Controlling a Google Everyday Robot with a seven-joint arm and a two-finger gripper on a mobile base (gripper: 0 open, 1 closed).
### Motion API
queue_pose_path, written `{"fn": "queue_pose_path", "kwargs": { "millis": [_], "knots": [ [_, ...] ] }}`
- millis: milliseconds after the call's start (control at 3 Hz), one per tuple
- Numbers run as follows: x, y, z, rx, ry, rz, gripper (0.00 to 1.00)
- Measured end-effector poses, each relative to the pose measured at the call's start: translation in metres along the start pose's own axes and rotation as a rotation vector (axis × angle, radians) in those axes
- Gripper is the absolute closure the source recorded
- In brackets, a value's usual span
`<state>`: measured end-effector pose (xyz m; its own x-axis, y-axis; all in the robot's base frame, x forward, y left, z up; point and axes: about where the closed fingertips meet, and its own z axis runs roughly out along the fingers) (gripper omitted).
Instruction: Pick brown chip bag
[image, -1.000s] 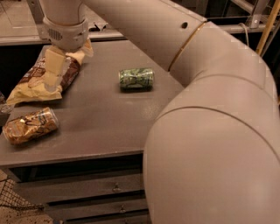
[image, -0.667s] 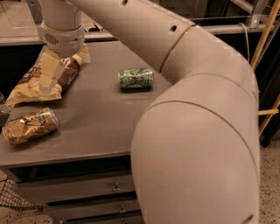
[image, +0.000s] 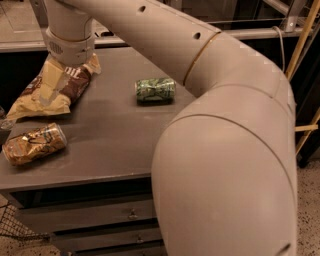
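Observation:
The brown chip bag (image: 76, 80) lies flat at the table's back left, with a dark brown middle and a pale yellow-tan end (image: 31, 104) pointing to the front left. My gripper (image: 52, 89) hangs from the wrist at the top left and reaches straight down onto the bag's middle, covering part of it. The rest of my arm sweeps across the right of the view.
A shiny gold-brown can (image: 34, 144) lies on its side at the table's front left. A green patterned can (image: 155, 90) lies on its side mid-table. The grey table (image: 110, 145) has drawers (image: 100, 216) below. A yellow pole (image: 306, 30) stands at the right.
The gripper has shifted slightly left and down over the bag, and the arm's elbow has swung left across the view. The bag and both cans have not moved.

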<state>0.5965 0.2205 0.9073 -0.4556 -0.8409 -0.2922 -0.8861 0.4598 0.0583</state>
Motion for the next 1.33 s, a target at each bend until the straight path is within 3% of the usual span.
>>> {"fn": "queue_pose_path", "kwargs": {
  "millis": [333, 1000, 1333],
  "knots": [
    [-0.003, 0.000, 0.001, 0.000, -0.010, 0.000, 0.00],
    [-0.030, 0.010, 0.018, -0.053, -0.032, 0.096, 0.00],
    [-0.044, 0.010, 0.034, -0.029, 0.006, 0.151, 0.00]
  ]
}}
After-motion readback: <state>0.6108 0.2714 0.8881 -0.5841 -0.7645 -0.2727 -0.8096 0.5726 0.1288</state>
